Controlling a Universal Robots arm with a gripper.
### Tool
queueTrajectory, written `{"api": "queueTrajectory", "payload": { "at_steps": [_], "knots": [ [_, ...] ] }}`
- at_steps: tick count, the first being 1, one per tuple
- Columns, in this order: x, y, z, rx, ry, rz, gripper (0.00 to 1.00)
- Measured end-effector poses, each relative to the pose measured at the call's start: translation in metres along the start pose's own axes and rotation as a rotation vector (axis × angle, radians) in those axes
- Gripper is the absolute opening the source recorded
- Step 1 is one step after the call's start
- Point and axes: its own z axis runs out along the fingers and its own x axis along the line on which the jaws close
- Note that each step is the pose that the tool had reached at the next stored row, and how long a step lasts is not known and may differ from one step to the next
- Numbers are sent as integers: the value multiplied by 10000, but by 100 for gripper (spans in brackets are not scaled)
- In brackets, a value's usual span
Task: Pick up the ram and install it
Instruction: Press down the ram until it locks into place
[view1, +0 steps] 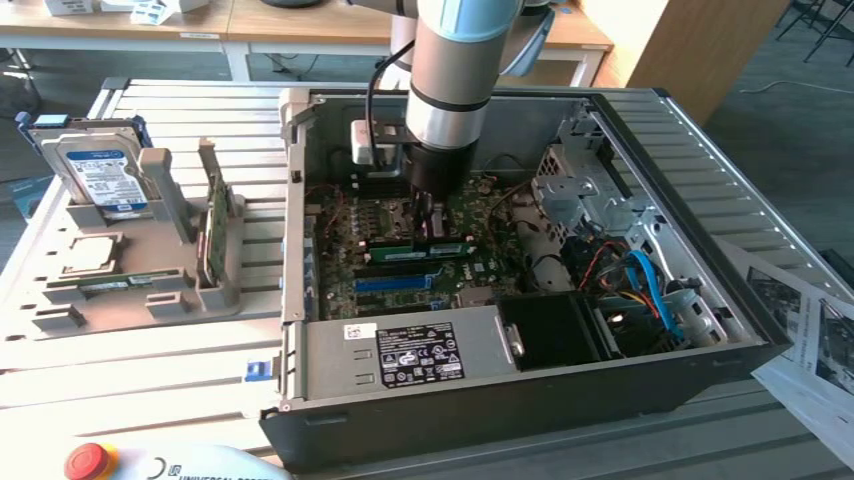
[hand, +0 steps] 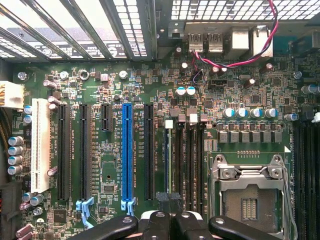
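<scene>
Hovering inside the computer case (view1: 534, 380), the claw (hand: 170, 212) is clenched above the motherboard (hand: 150, 85). Exterior view adds the slatted table (view1: 174, 350) and the parts tray (view1: 80, 300).

Open computer case (view1: 747, 300) lies on the slatted table (view1: 160, 370), motherboard (view1: 387, 250) flat inside it. Power supply (view1: 400, 352) sits at the case's near wall. Gripper (view1: 430, 225) stands above the board's memory slots (hand: 185, 160), between the expansion slots (hand: 127, 150) and the processor socket (hand: 247, 192). Parts tray (view1: 80, 300) lies at the exterior view's left, holding an upright hard drive (view1: 104, 178) and a card (view1: 214, 230) on edge.
</scene>
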Motion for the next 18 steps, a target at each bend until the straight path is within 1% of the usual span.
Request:
{"api": "queueTrajectory", "payload": {
  "at_steps": [3, 6, 18],
  "knots": [
    [0, -1, -14, 8, -6, -1, 10],
    [1, 1, -44, -3, 4, 0, 10],
    [3, 4, -197, -8, 38, 0, 10]
  ]
}}
